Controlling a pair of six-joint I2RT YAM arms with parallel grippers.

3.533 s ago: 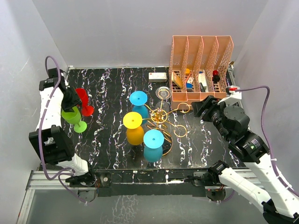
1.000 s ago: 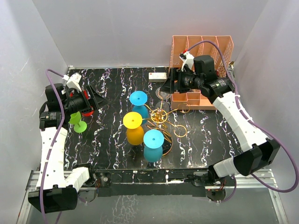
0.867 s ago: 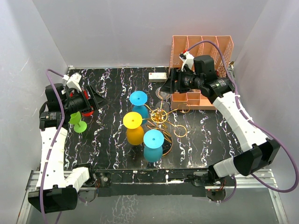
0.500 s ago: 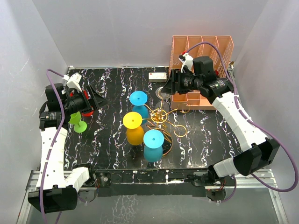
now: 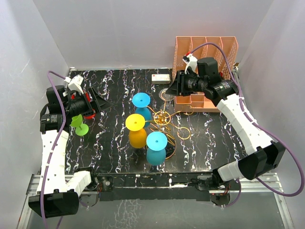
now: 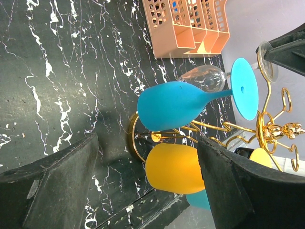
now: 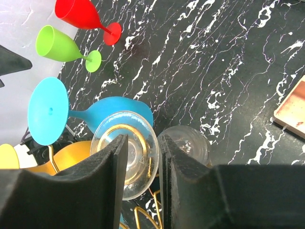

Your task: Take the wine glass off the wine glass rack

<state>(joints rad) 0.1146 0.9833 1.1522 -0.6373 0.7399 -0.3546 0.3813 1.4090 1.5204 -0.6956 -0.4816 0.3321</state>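
The gold wine glass rack (image 5: 164,118) stands mid-table with a blue (image 5: 141,100), a yellow (image 5: 135,123) and a teal (image 5: 156,142) glass hanging upside down. A clear wine glass (image 5: 166,94) hangs on its far arm. My right gripper (image 5: 173,89) is at that glass. In the right wrist view its jaws (image 7: 142,140) stand narrowly apart around the clear foot (image 7: 136,160), the right pad at its rim, the bowl (image 7: 190,143) behind. My left gripper (image 5: 97,100) hangs wide open left of the rack, holding nothing (image 6: 147,140).
A red glass (image 7: 78,12) and a green glass (image 5: 78,124) stand on the table's left side by the left gripper. An orange file organizer (image 5: 205,52) sits at the back right behind the right gripper. A small white box (image 5: 161,78) lies at the back.
The right jaws have drawn in around the clear glass's foot over the last second. The left arm has stayed still. Earlier, the left arm swung up from a lower pose.
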